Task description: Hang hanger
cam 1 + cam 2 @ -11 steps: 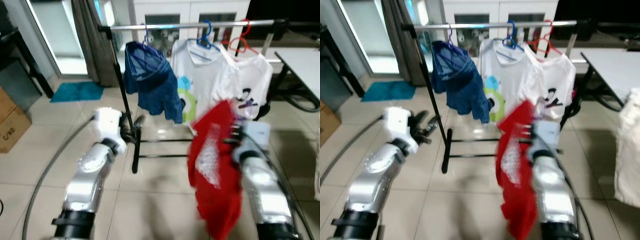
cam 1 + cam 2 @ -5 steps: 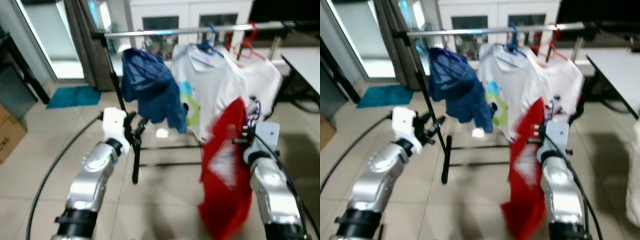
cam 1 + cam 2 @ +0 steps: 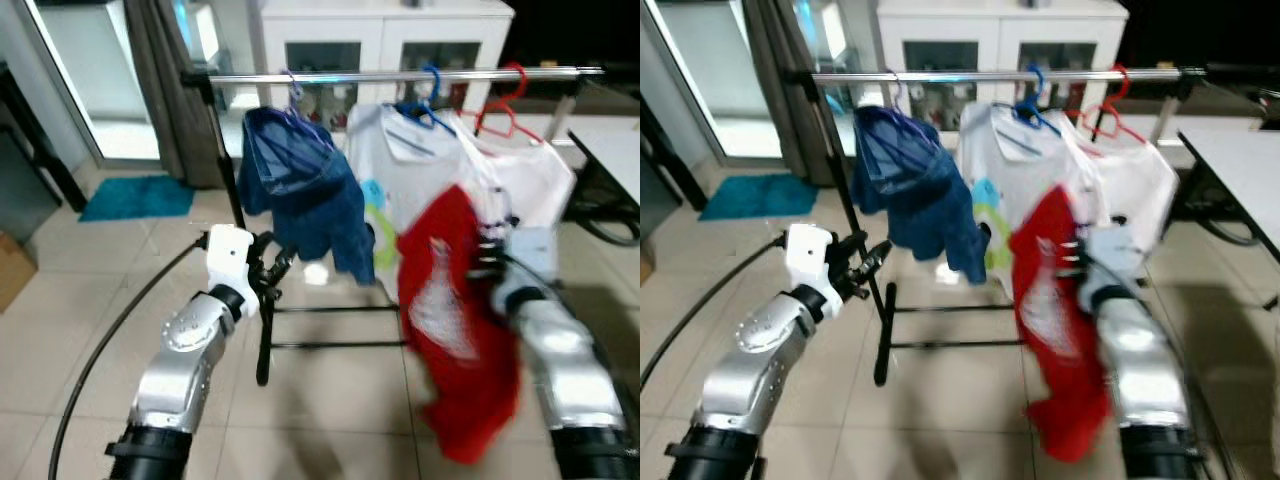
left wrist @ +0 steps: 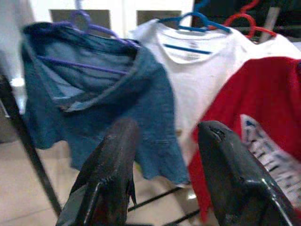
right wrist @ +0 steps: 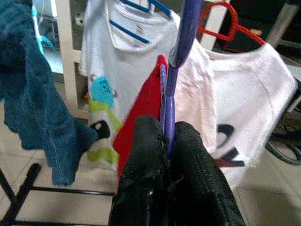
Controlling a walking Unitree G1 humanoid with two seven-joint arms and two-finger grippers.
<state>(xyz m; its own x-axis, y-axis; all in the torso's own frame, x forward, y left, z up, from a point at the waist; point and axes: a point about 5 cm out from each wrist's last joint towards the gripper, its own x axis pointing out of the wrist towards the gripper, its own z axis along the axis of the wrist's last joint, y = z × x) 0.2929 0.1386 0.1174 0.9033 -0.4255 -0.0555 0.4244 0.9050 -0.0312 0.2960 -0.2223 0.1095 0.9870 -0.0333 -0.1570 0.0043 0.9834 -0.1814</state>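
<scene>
Room: tiled floor (image 3: 60,330) is spreading under a clothes rail (image 3: 400,75) that is carrying a blue garment (image 3: 305,195) and two white shirts (image 3: 420,175).
Right gripper (image 5: 165,141): we are pinching its fingers together on a purple hanger (image 5: 176,61) that is carrying a red shirt (image 3: 455,320), just before the rail.
Left gripper (image 4: 162,155): we are holding its fingers apart, empty, near the blue garment.
</scene>
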